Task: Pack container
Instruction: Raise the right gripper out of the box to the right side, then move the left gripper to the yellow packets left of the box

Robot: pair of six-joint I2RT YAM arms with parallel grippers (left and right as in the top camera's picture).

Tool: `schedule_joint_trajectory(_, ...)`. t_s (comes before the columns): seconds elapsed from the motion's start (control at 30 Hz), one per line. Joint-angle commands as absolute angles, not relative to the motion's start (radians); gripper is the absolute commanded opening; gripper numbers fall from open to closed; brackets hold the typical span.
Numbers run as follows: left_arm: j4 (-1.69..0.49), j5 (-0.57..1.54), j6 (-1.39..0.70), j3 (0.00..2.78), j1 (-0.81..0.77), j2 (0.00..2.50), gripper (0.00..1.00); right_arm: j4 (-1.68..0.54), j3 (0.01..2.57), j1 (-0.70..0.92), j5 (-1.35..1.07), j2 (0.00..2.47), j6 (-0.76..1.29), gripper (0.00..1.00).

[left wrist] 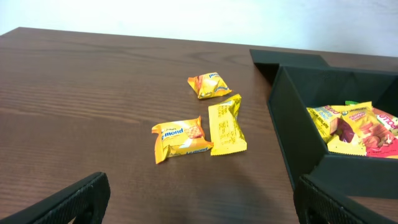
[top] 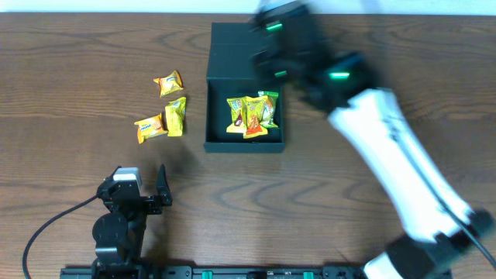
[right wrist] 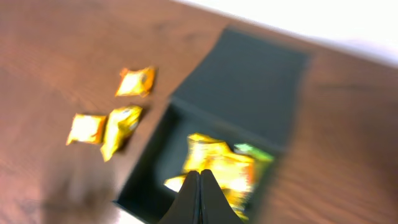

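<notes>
The container [top: 221, 133] is a dark square box, open, its flap lid [top: 232, 48] lying flat behind it. Several candy packets [top: 252, 115] lie inside it. Three yellow packets lie on the table to its left: one [top: 168, 83] far, one [top: 177, 116] upright, one [top: 149, 128] nearest. They also show in the left wrist view [left wrist: 180, 137] and the right wrist view [right wrist: 121, 127]. My left gripper [left wrist: 199, 199] is open and empty, low near the table's front. My right gripper [right wrist: 199, 186] is shut, empty, above the container [right wrist: 155, 180], blurred by motion.
The wooden table [top: 77, 62] spreads all round. A black cable [top: 46, 229] runs from the left gripper's wrist camera at the front left. The white right arm [top: 395, 155] crosses the right half of the table.
</notes>
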State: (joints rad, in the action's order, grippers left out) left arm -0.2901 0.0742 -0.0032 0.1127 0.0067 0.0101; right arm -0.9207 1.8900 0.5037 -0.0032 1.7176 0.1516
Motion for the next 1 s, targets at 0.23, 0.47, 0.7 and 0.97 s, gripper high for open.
schedule_joint_trajectory(0.23, -0.307, 0.102, -0.047, 0.098, 0.012, 0.005, 0.95, -1.045, 1.757, -0.017, -0.397, 1.687, -0.08, 0.02)
schedule_joint_trajectory(0.47, -0.314, 0.415, -0.913, 0.098, 0.013, 0.005, 0.95, -0.983, 1.645, -0.051, -0.397, 1.687, -0.08, 0.02)
schedule_joint_trajectory(0.7, -0.188, 0.426, -0.999, 0.098, 0.012, 0.005, 0.96, -0.97, 1.644, -0.046, -0.397, 1.687, -0.08, 0.02)
schedule_joint_trajectory(0.97, -0.065, 0.491, -0.798, 0.153, 0.012, 0.224, 0.96, -0.957, 1.644, -0.044, -0.397, 1.687, -0.08, 0.01)
